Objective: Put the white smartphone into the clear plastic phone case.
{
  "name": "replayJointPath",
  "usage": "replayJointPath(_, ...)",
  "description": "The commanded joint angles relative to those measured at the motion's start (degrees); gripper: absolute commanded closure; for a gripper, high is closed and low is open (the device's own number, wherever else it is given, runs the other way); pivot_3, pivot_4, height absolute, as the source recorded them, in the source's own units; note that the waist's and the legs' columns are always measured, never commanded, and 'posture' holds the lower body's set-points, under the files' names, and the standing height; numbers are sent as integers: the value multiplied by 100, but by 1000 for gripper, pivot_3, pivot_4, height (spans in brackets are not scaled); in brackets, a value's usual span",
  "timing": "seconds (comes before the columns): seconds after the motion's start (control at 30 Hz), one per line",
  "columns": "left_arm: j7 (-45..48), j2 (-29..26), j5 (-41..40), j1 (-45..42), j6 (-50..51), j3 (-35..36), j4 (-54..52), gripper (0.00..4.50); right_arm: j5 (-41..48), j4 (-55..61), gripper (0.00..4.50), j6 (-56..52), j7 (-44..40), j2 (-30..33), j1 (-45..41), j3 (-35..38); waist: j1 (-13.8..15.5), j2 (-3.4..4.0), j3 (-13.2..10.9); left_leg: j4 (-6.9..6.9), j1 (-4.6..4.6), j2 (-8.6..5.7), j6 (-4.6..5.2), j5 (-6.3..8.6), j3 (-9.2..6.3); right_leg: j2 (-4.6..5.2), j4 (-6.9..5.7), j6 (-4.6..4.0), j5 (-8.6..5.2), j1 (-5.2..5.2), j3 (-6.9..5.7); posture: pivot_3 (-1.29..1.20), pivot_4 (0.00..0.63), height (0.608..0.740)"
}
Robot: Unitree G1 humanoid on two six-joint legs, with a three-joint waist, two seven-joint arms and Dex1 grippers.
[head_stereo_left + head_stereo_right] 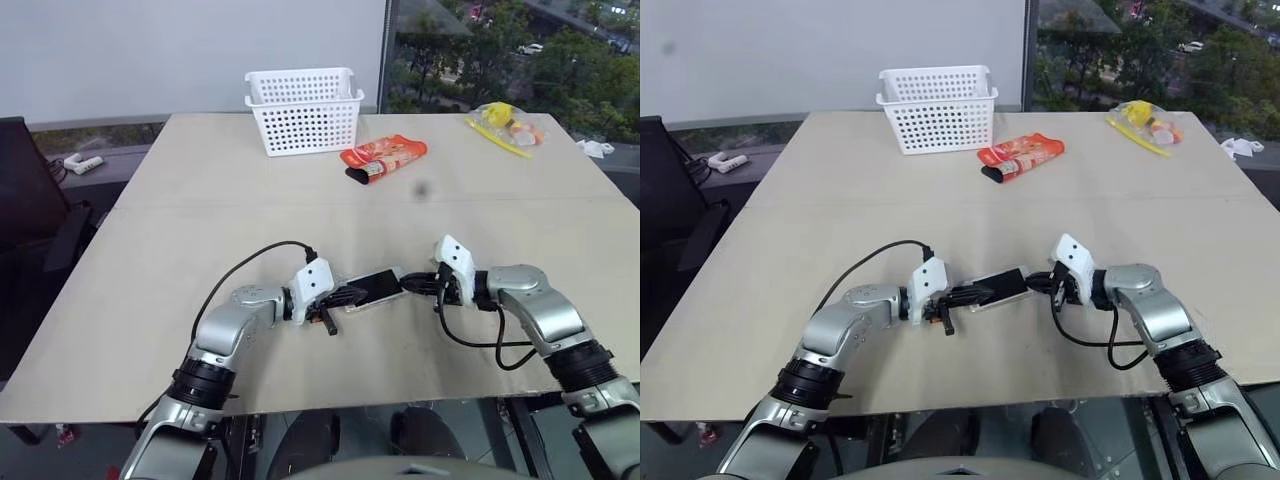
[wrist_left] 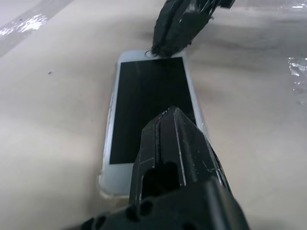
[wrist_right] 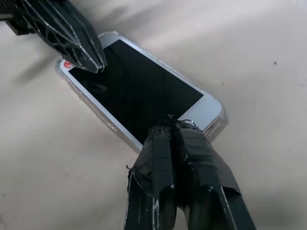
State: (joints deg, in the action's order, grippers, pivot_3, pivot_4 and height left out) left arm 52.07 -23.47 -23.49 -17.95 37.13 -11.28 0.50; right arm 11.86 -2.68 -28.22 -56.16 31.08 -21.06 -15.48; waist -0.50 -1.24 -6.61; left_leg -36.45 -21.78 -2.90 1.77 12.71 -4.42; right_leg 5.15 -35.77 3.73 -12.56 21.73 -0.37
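The white smartphone point(image 1: 376, 287) lies screen up on the table between my two grippers. A thin transparent rim, the clear plastic phone case point(image 3: 217, 125), runs around its edges, so the phone sits inside it. My left gripper point(image 1: 349, 295) is shut, its tip resting over the phone's near-left end point(image 2: 149, 96). My right gripper point(image 1: 413, 283) is also shut, with its tip on the white bezel at the opposite end point(image 3: 201, 111). Neither gripper is closed around anything.
A white perforated basket point(image 1: 303, 108) stands at the table's far edge, with a red snack pouch point(image 1: 384, 157) to its right. A yellow and clear bag point(image 1: 505, 125) lies at the far right. The tan table point(image 1: 200, 220) ends close behind my arms.
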Motion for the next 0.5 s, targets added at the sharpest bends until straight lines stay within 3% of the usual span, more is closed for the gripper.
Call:
replayJointPath(0.03, -28, -23, 52, -38, -36, 22, -46, 4500, -645, -614, 4409, -793, -20, 151, 481, -987, 0, -8, 6, 2, 0, 0, 1, 1, 0, 0, 1, 0, 0, 0, 0, 0, 150, 740)
replayJointPath(0.5, -1, -26, 168, -39, -87, -5, -33, 4500, -1302, -837, 4409, -534, 11, -9, 460, -1657, -41, -13, 50, 72, 14, 17, -24, 16, -11, -3, 11, -27, -19, 1, -23, 0, 150, 740)
